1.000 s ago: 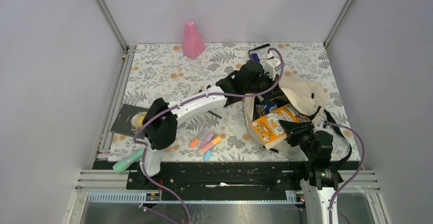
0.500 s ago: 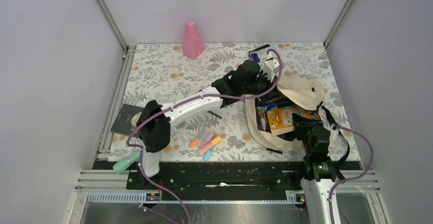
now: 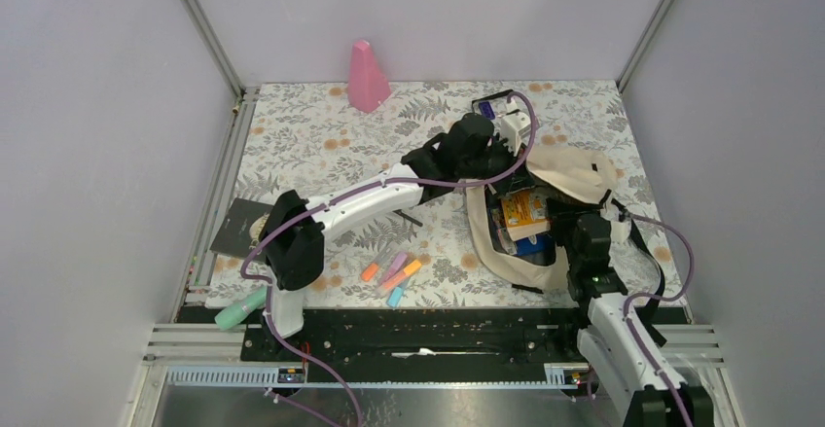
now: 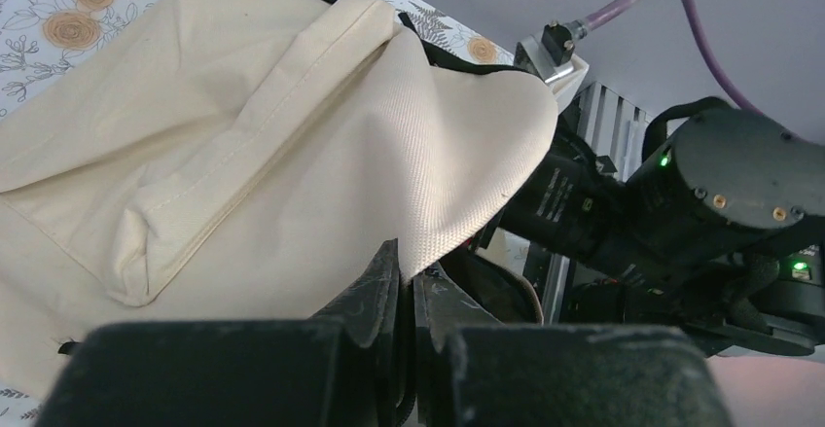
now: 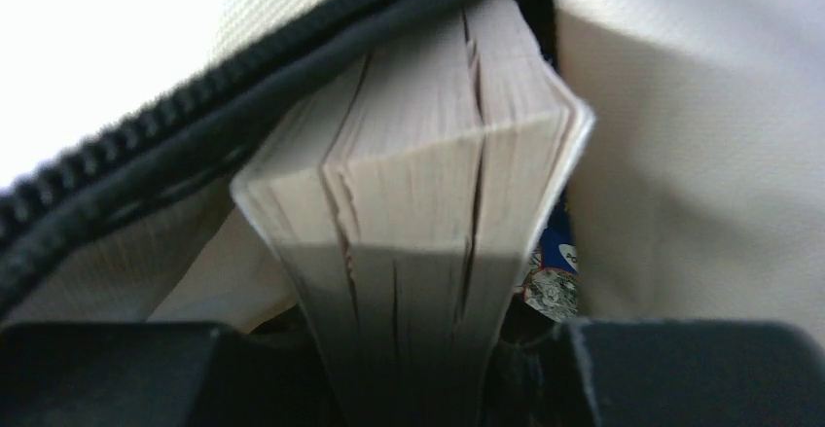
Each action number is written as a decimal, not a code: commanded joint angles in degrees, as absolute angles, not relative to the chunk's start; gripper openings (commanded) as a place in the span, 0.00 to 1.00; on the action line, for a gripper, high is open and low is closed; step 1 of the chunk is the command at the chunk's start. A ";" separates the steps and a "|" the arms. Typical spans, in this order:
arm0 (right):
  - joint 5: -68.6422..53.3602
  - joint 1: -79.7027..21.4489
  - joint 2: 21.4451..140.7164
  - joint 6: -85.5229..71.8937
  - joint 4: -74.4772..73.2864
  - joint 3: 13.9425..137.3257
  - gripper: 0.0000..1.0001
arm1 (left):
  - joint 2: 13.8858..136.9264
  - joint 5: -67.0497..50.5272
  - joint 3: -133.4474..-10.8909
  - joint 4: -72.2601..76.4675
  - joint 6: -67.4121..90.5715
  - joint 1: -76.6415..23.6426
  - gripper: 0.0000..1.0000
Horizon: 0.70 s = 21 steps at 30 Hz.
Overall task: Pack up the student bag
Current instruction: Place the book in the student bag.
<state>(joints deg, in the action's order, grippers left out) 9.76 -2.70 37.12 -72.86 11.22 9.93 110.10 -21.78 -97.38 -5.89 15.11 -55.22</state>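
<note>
The student bag (image 3: 576,170) is a beige fabric backpack with black zipper trim, lying at the right of the table with its mouth open. My left gripper (image 3: 492,176) is shut on the edge of the bag's beige fabric (image 4: 243,155) and holds it up; in the left wrist view the gripper (image 4: 413,281) has cloth pinched between its jaws. An orange book (image 3: 526,212) stands partly inside the opening. My right gripper (image 3: 559,228) is shut on it. The right wrist view shows the book's page block (image 5: 428,203) between the jaws (image 5: 420,369), under the zipper (image 5: 146,169).
A blue book (image 5: 557,248) lies deeper in the bag. Several highlighters (image 3: 393,273), a mint marker (image 3: 243,307), a black notebook (image 3: 241,228) and a black pen (image 3: 410,218) lie left of the bag. A pink cone (image 3: 368,75) stands at the back. Black straps (image 3: 650,252) trail right.
My right gripper has carried the orange book away from the near edge and further into the bag's mouth. The left gripper has kept its hold on the fabric, shifting slightly back.
</note>
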 commanded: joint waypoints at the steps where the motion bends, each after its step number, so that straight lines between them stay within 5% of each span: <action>1: 22.08 -10.50 41.36 -63.87 23.70 10.81 0.20 | 109.11 -24.81 -101.45 -1.59 16.48 -55.17 0.00; 12: 24.20 -13.97 44.17 -59.17 15.68 11.68 0.78 | 107.98 -24.26 -100.20 -4.98 14.83 -54.19 0.00; 17: 26.64 -14.02 35.49 -54.62 4.92 13.98 0.89 | 107.57 -24.11 -100.02 -5.61 14.33 -53.82 0.00; 21: 27.51 -13.97 27.45 -52.76 -2.53 13.95 0.89 | 106.99 -23.72 -99.41 -5.57 14.07 -53.36 0.00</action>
<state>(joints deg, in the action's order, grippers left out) 23.07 -13.74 33.36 -56.71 6.50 11.53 110.10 -22.35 -98.02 -8.16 14.79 -54.02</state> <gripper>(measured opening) 0.898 0.025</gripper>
